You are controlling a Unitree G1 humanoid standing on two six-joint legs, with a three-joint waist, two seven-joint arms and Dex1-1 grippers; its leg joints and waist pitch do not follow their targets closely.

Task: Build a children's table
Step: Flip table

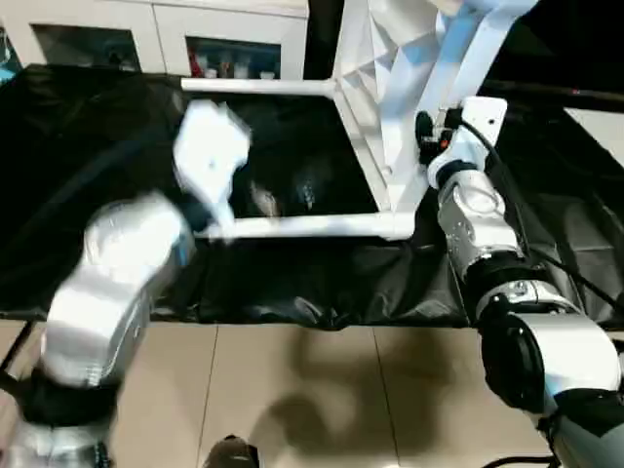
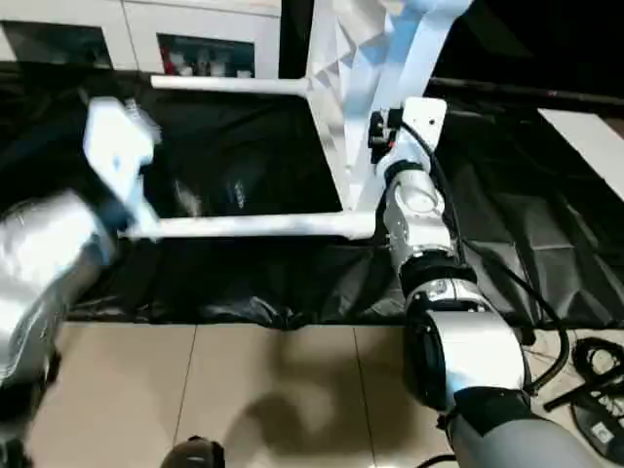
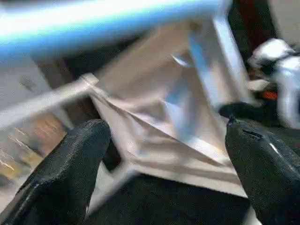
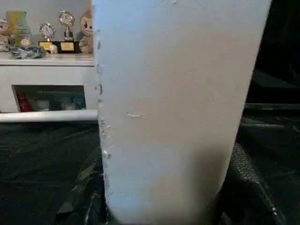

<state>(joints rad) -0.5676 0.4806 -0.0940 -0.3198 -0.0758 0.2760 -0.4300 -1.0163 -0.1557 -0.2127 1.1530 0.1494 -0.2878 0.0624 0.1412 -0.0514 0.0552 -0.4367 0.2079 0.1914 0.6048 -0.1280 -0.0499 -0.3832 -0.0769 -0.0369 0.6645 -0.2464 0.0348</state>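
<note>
right wrist view: right hand (image 1: 429, 132) grips the table top's edge; left hand (image 3: 164, 168) gapes empty

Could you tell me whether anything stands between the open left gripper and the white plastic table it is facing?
Nothing visible does. The left gripper has its black fingers spread wide, and past them comes straight the ribbed underside of the white plastic table top, which stands on edge on the black cloth.
</note>
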